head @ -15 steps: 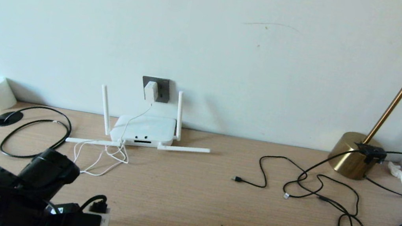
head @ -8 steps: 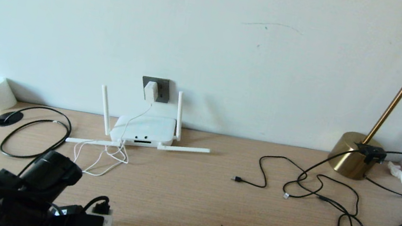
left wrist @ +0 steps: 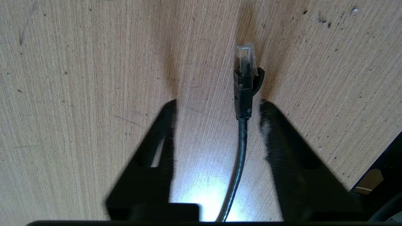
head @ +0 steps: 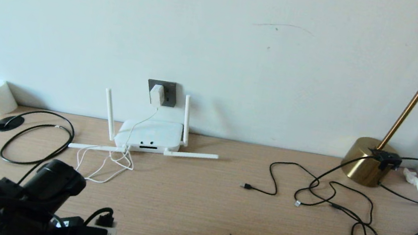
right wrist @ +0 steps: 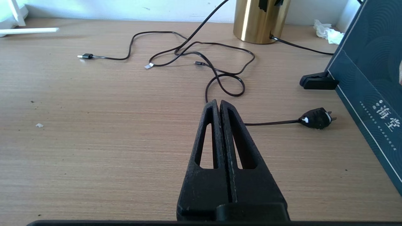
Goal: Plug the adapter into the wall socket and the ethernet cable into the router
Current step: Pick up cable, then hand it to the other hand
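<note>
Jaws wide, my left gripper [left wrist: 216,105] is straddling the ethernet cable [left wrist: 240,150] on the tabletop [left wrist: 78,78], well short of the router [head: 149,134]. Its limp cord is calling for pinching the stiff black plug boot [left wrist: 243,94], sparing the fragile clear tip.

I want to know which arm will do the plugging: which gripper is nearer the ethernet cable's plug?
Left. The left gripper is open astride the ethernet cable plug; the right gripper is shut, over bare desk.

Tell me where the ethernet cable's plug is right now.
In the left wrist view, the ethernet cable's plug lies on the table between the open left pincer fingers.
</note>
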Robot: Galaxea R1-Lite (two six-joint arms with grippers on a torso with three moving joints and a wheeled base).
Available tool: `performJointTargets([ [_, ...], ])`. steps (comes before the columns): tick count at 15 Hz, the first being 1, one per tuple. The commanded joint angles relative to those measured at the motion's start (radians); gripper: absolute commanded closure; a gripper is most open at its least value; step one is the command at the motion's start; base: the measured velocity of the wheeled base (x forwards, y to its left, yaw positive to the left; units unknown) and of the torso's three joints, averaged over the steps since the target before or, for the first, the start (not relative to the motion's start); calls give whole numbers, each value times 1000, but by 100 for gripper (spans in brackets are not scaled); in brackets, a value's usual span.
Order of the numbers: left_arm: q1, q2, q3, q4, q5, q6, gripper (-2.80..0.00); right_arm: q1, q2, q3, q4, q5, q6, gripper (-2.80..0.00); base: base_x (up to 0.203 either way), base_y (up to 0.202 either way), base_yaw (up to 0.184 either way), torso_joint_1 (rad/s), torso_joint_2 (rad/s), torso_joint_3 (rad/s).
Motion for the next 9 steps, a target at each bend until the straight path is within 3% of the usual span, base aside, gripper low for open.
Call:
performJointTargets([
  [1, -1, 1, 0, 1, 0, 6, 0, 0, 0, 0, -1, 0, 0, 0, 0, 0, 0, 0, 0, 0],
  [9, -16, -58, -1, 2, -30, 7, 0, 0, 0, 0, -1, 0, 0, 0, 0, 0, 0, 0, 0, 0],
])
